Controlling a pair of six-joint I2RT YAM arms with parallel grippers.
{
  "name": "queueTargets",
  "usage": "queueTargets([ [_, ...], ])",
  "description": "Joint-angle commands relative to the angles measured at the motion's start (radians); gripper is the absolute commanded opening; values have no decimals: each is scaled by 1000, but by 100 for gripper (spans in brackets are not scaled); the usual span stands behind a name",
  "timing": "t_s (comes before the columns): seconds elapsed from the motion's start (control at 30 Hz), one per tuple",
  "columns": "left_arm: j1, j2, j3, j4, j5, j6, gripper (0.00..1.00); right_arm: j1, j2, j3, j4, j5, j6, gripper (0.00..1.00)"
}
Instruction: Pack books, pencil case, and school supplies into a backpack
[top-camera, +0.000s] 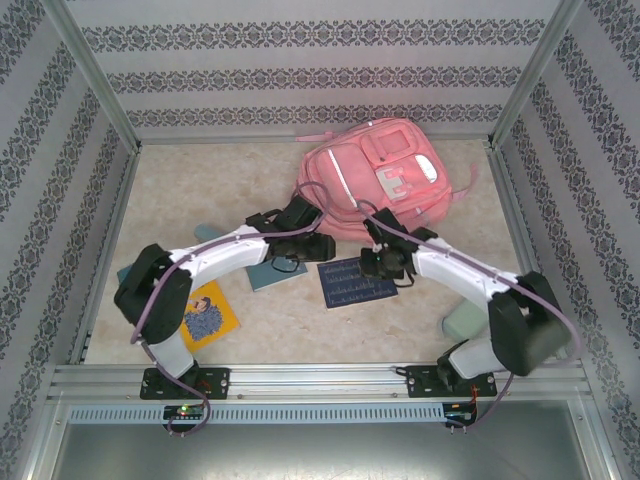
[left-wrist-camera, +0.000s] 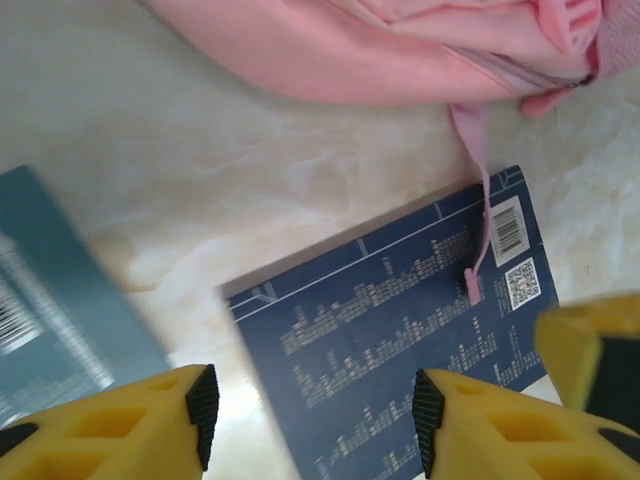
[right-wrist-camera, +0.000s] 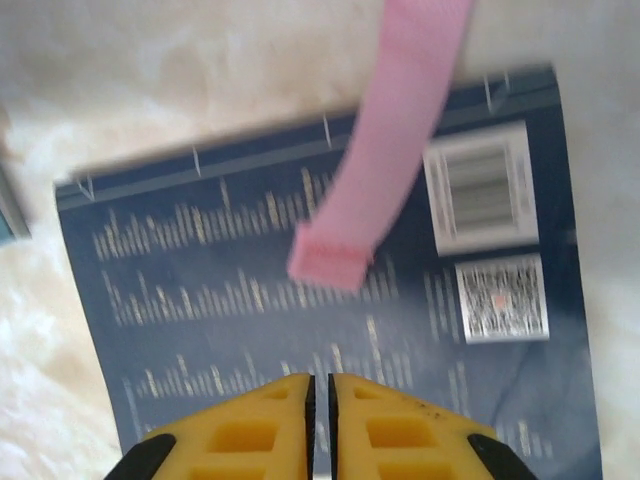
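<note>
Left gripper (left-wrist-camera: 310, 425) jaws half open, right gripper (right-wrist-camera: 322, 412) pinched empty over the flat dark navy book (right-wrist-camera: 220, 300) beside the big pink fabric backpack (top-camera: 385, 170), whose pink webbing strap (right-wrist-camera: 400, 130) across the cover may snag a lift.

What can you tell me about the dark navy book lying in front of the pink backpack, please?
The navy book is thin and flat, its dark blue cover bearing rows of small white print, thin white lines, and a white barcode label beside a QR code near one corner. Closed, it lies flat on the pale marbled table just in front of the pink backpack, whose strap end rests across its cover.
</note>
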Motion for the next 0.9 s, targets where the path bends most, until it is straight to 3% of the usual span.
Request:
queueTargets([
  [0.0,-16,64,64,32,39,51,54,23,-69,-105,-13,-14,68,16],
  [0.2,-17,197,151,-1,71,104,52,36,-137,-231,33,-23,138,16],
  [0.43,-19,286,181,-30,81,134,51,28,-63,-230,76,18,135,15],
  [0.87,-74,160,-42,48,162,43,46,-132,87,-50,105,-3,-6,15],
])
